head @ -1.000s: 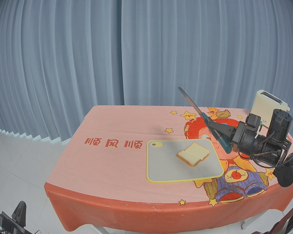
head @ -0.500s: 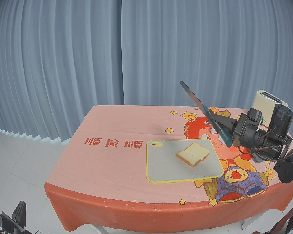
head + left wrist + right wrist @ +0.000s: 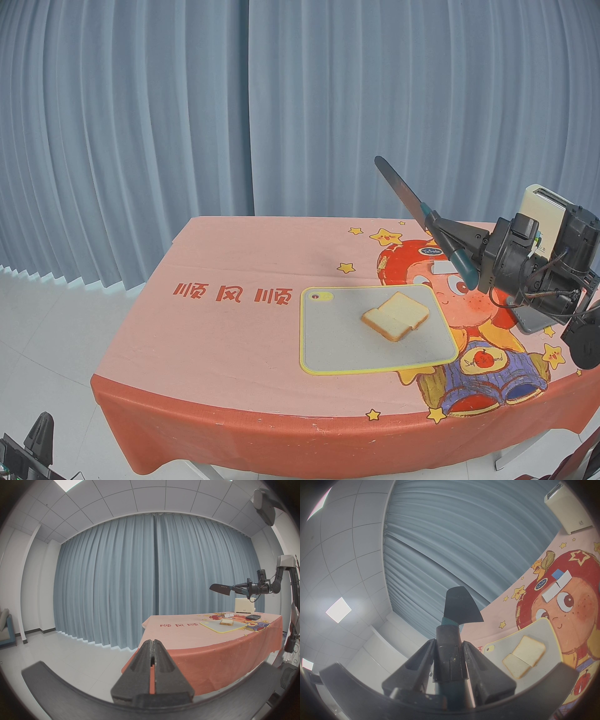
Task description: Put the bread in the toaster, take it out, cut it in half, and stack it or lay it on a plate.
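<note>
Right end effector is clamped on the teal handle of the knife. It is held in the air over the bench at about 2 o'clock from the cutting board, taking 12 o'clock as away from the robot, with the blade slanting up toward 11 o'clock. The bread lies on the board, slightly toward 2 o'clock of its middle. It reads as two pieces, one leaning on the other; whether they are fully severed cannot be told. The toaster stands at the far 2 o'clock corner, just behind the arm. Left end effector hangs closed and empty, low and well apart from the bench at 8 o'clock. Assessment: the cut appears made, so the step in hand is probably parking the knife. Recommended: hold the handle firmly, swing the blade clear of the toaster, lower it flat onto bare bench beside the board, not across the bread, and release only once it rests fully.
</note>
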Motion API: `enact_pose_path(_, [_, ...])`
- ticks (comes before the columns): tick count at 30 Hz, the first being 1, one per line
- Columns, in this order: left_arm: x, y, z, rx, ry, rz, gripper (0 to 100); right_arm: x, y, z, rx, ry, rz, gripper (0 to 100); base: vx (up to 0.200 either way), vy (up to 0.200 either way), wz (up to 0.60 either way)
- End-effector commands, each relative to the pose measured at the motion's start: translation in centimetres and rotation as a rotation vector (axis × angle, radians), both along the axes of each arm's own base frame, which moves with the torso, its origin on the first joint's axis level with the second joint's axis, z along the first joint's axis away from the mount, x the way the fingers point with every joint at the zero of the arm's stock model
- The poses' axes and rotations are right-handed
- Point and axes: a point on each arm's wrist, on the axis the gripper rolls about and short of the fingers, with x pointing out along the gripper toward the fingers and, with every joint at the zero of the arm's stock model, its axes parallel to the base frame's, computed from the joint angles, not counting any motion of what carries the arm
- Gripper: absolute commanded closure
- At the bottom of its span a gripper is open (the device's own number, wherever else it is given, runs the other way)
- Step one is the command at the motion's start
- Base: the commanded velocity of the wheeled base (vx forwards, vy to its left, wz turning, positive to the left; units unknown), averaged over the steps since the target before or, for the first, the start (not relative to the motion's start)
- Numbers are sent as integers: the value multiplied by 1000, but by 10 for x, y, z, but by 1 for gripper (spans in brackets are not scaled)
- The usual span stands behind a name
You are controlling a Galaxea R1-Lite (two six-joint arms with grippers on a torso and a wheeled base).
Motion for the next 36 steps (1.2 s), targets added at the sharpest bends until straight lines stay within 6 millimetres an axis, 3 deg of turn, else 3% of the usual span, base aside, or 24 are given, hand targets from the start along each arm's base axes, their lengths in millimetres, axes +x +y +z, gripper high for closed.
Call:
enact_pose_path(1, [1,0,-5,0,15,0,100,1,1,1,2,-5,2,100,0,0,0])
enact_pose_path(36, [1,0,-5,0,15,0,100,12,-11,10,53,-5,-45,100,0,0,0])
